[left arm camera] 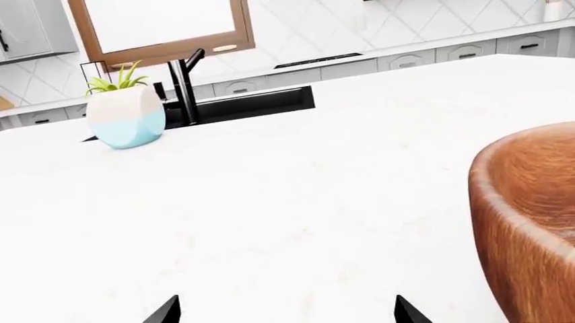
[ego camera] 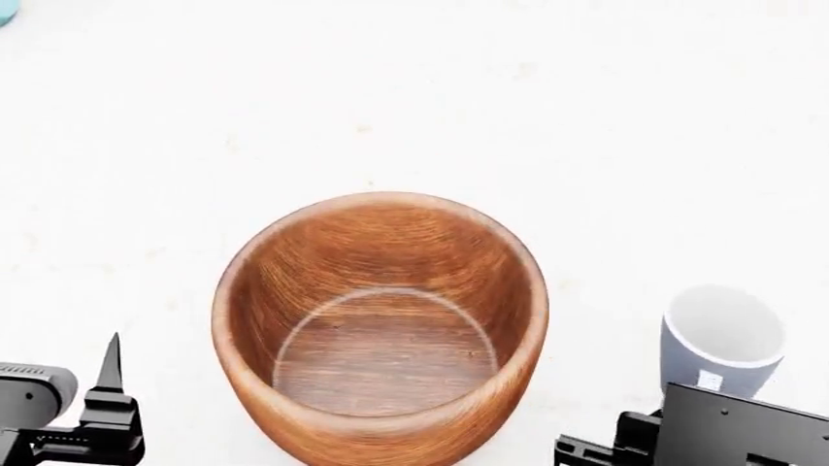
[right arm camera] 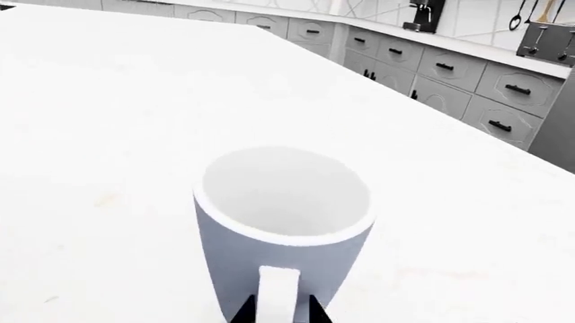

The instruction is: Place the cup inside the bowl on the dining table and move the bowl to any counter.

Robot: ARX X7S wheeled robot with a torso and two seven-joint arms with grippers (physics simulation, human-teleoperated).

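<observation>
The robot's visible parts are all dark. The left gripper (ego camera: 111,388) is matt black, with a slim finger tapering to a sharp point above a blocky, stepped base; beside it sits a rounded dark-grey housing (ego camera: 29,388) with a lighter sheen along its top edge. The left wrist view shows two black triangular fingertips (left arm camera: 166,311). The right arm carries a flat charcoal plate (ego camera: 739,427) with straight edges over black bracket pieces. The right gripper (right arm camera: 277,311) shows only as two small black pointed tips.
</observation>
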